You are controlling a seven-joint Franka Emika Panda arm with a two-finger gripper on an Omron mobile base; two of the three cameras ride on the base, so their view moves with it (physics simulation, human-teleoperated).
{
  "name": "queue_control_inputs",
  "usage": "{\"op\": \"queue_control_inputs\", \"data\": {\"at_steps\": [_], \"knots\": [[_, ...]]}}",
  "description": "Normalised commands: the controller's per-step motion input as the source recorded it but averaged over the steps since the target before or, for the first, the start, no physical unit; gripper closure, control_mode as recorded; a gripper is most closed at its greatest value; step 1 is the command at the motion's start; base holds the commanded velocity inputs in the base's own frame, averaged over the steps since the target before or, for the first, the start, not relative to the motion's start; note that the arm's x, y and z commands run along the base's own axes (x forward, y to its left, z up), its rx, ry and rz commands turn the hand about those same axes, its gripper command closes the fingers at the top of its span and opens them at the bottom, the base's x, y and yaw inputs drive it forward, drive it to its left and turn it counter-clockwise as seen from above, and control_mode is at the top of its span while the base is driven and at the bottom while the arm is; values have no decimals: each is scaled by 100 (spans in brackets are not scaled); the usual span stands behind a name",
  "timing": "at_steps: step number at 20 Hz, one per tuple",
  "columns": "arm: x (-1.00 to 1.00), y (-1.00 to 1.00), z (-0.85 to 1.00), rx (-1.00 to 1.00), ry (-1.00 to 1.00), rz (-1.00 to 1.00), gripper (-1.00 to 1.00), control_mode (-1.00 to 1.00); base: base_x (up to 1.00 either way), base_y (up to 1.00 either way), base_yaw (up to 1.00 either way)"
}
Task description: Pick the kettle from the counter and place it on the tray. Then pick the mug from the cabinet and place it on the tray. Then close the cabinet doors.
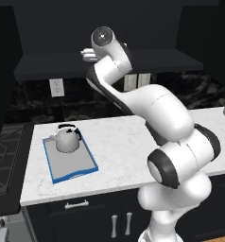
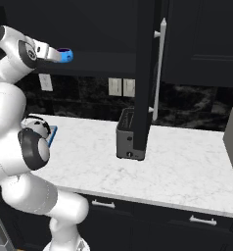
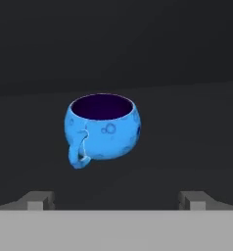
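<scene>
You had the kettle [image 1: 67, 139] set on the tray [image 1: 74, 169], while the mug [image 3: 103, 127] sat upright on the cabinet shelf before your wide-open gripper [image 3: 116, 200], doors unclosed.

Left base view: behind arm, looks forward-down at worktop [image 1: 128, 146] left end. Right base view: same worktop, opposite side. Hand view: close, level, facing mug [image 3: 103, 128].
</scene>
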Motion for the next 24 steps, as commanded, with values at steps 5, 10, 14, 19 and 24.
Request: {"op": "queue_control_inputs", "data": {"at_steps": [5,10,14,19,24], "knots": [[38,8,0,0,6,-11,-100,-100,0,0,0],[35,4,0,0,3,-8,-100,-100,0,0,0],[31,3,0,0,1,-6,-100,-100,0,0,0],[18,7,-6,0,0,-7,-100,-100,0,0,0],[13,4,-8,2,0,-7,-100,-100,0,0,0]]}}
